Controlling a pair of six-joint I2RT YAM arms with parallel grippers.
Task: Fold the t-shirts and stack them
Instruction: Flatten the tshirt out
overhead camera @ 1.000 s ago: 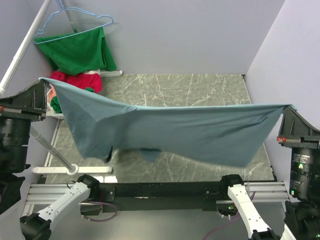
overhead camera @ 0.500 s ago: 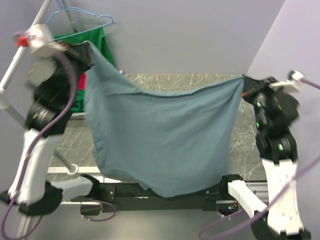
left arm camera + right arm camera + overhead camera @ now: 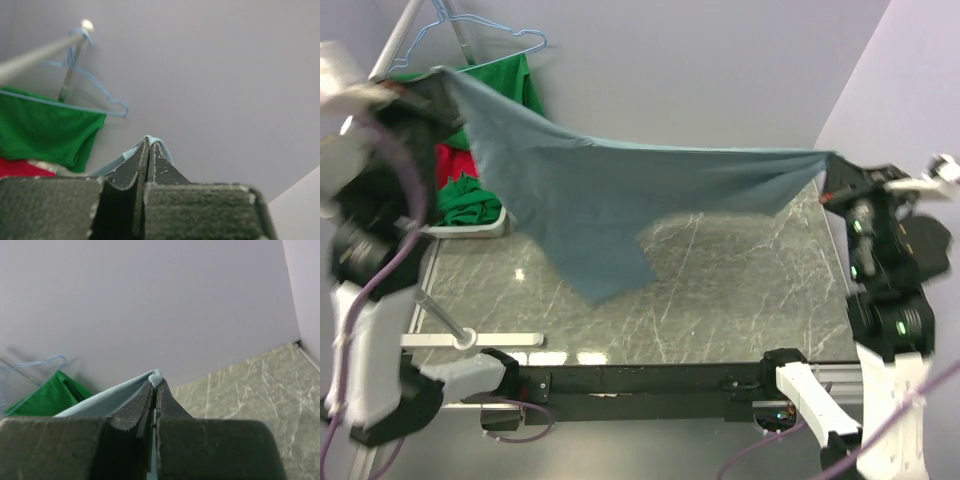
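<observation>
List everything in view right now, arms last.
grey-blue t-shirt: one, dusty grey-blue, stretched in the air above the table
hanging green shirt: one, bright green, on the hanger, back left
red shirt: one, red, crumpled at the table's left edge
green cloth: one, green, crumpled beside the red shirt
hanger: one, light blue, back left
table: one, grey-green marble
left gripper: shut on a t-shirt corner
right gripper: shut on the opposite corner

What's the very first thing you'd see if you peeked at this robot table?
A big grey-blue t-shirt is stretched in the air above the marbled table like a hammock. The left gripper pinches one end high at the back left, the right gripper the other at the right. Behind it, a bright green shirt hangs with a red shirt below.
</observation>
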